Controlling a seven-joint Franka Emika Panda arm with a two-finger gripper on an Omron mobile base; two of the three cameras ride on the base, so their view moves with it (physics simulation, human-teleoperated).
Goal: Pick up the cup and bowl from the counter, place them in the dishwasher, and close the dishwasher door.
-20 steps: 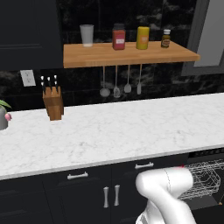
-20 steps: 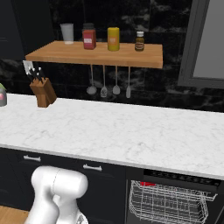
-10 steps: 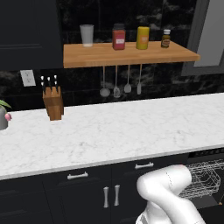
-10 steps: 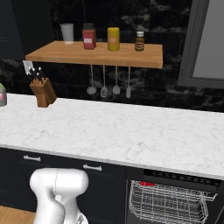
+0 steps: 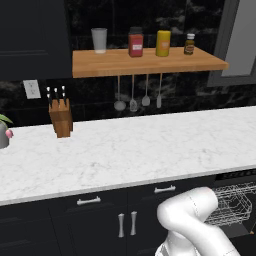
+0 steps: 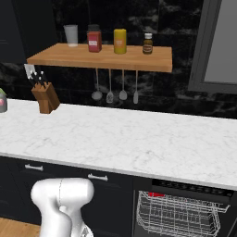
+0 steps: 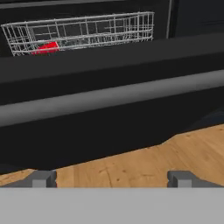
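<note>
In the hand view the two fingers (image 7: 112, 179) stand wide apart, low over the wooden floor (image 7: 144, 164). Just ahead of them lies the lowered dishwasher door (image 7: 109, 100), stretching across beyond both tips, and behind the door sits the wire rack (image 7: 83, 33) inside the dishwasher (image 6: 185, 208). Above all this runs the worktop (image 5: 130, 150), carrying a knife block (image 5: 61, 117) far to the left, under a shelf (image 5: 145, 62) with jars.

A red item (image 7: 47, 48) in the rack (image 7: 83, 31) is unidentifiable.
</note>
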